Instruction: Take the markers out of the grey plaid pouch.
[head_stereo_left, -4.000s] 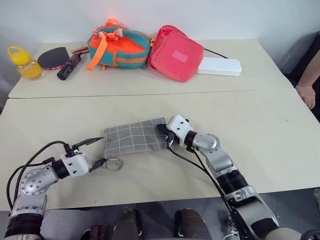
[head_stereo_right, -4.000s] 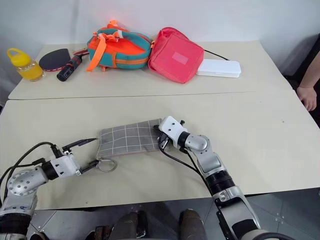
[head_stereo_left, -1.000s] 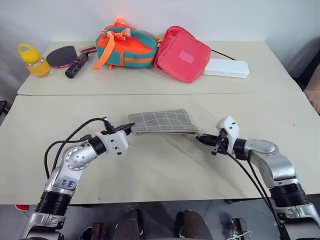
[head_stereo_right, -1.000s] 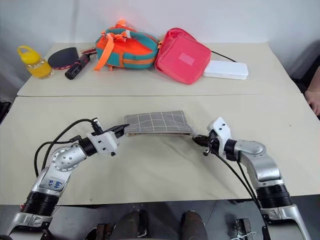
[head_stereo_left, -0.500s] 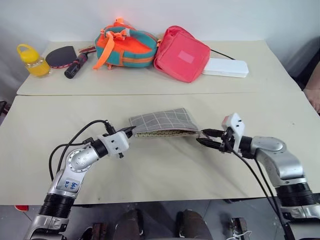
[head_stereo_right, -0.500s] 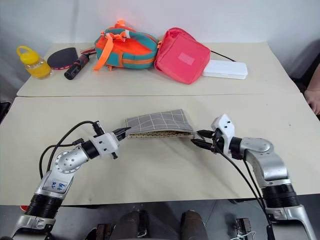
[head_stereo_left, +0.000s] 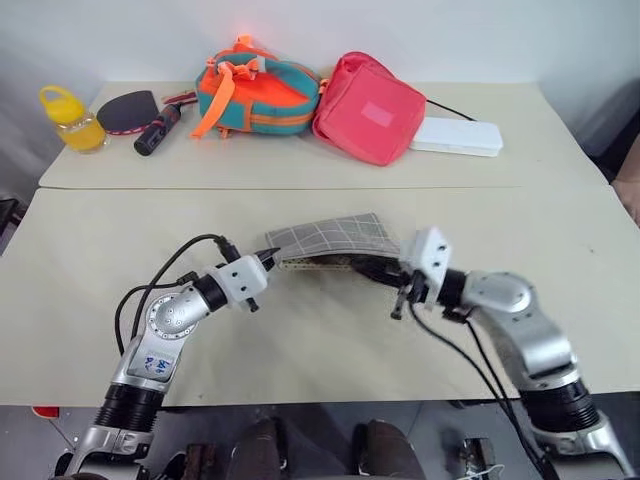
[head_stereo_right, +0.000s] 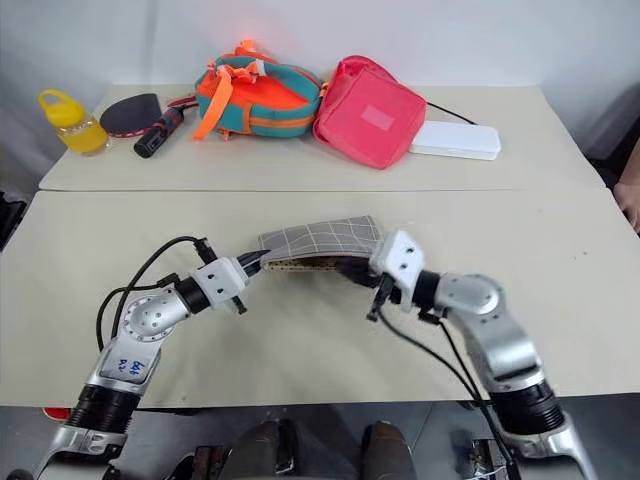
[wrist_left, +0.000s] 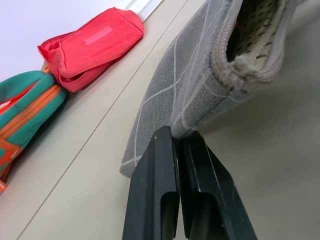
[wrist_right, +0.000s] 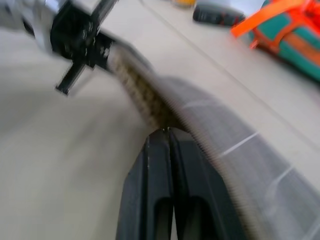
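Two end effectors meet at the grey plaid pouch (head_stereo_left: 330, 240), lifted mid-table in the left eye view: the left end effector (head_stereo_left: 268, 259) pinches its left corner, the right end effector (head_stereo_left: 385, 270) is at its right end. Left wrist view: fingers (wrist_left: 155, 200) clamp the fabric. Right wrist view: fingers (wrist_right: 150, 200) closed at the pouch's mouth.

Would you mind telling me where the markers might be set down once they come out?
Bare near table left and right of the pouch, and in front of it. Crowded along the far edge: bottle, paddle, backpack, pink bag.
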